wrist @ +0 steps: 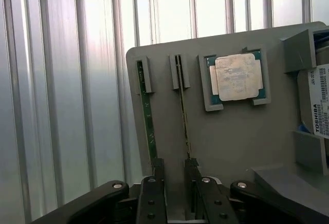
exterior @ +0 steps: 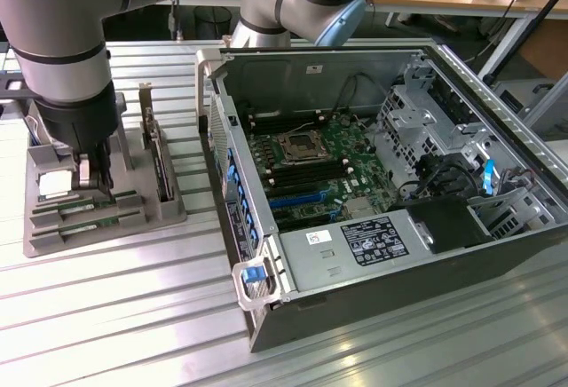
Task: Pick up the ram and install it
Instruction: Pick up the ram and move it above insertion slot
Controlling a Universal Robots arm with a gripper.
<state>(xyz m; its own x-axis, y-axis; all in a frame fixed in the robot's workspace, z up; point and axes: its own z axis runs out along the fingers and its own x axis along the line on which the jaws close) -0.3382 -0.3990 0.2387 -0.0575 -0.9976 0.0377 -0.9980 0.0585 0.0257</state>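
Green ram (wrist: 148,116): on edge in grey holder (wrist: 231,147), second stick (wrist: 183,106) just beside it.
Gripper (wrist: 175,165): jaws spread, pinching nothing, low over the sticks' ends.
Advice: judged best to straddle one stick only, square to its length, clear of its neighbour, before closing.

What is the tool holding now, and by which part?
Nothing is held. The open tool is at the ends of two thin green ram sticks that stand in the grey plastic tray.

Thin ram (wrist: 183,113) edge-up in gray holder (wrist: 231,147)
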